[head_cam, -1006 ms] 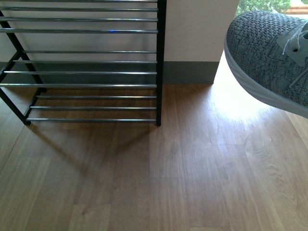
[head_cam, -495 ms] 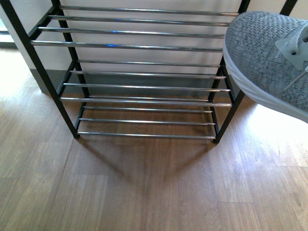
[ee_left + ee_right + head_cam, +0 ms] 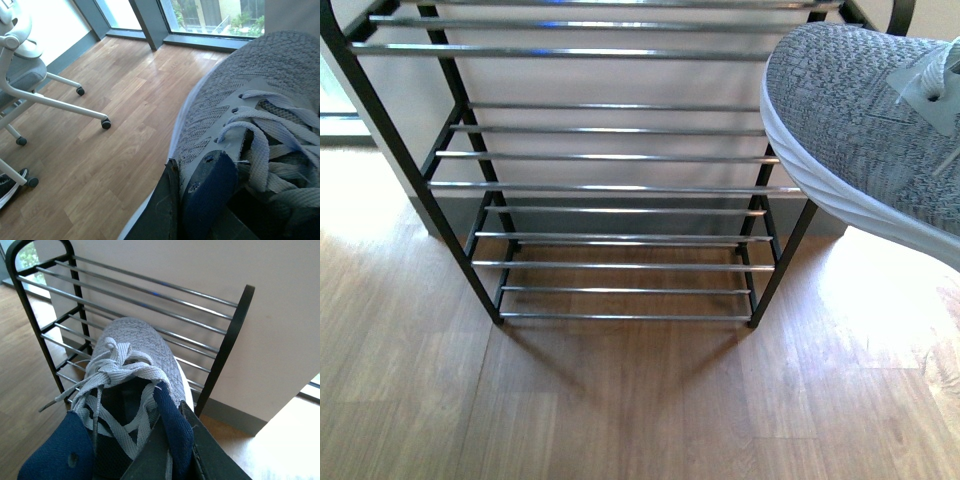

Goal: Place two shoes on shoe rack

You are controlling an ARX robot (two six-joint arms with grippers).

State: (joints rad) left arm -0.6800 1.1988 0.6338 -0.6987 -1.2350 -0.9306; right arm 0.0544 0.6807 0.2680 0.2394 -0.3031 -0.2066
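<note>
**Shoe rack** (image 3: pixel 620 186): every tier in view is bare, with no shoe set down yet.

**First grey sneaker** (image 3: pixel 860 130): held aloft just in front of the rack's right side frame, level with its upper rods. The right pincer (image 3: pixel 172 440) is clamped on its collar.

**Second grey sneaker** (image 3: pixel 240 85): held aloft, with no rack showing in its wrist view. The left pincer (image 3: pixel 195 210) is clamped on its collar.

**Progress**: both sneakers appear gripped, and both placements remain.

The left gripper (image 3: pixel 200 200) and right gripper (image 3: pixel 177 440) both have fingers clamped.
</note>
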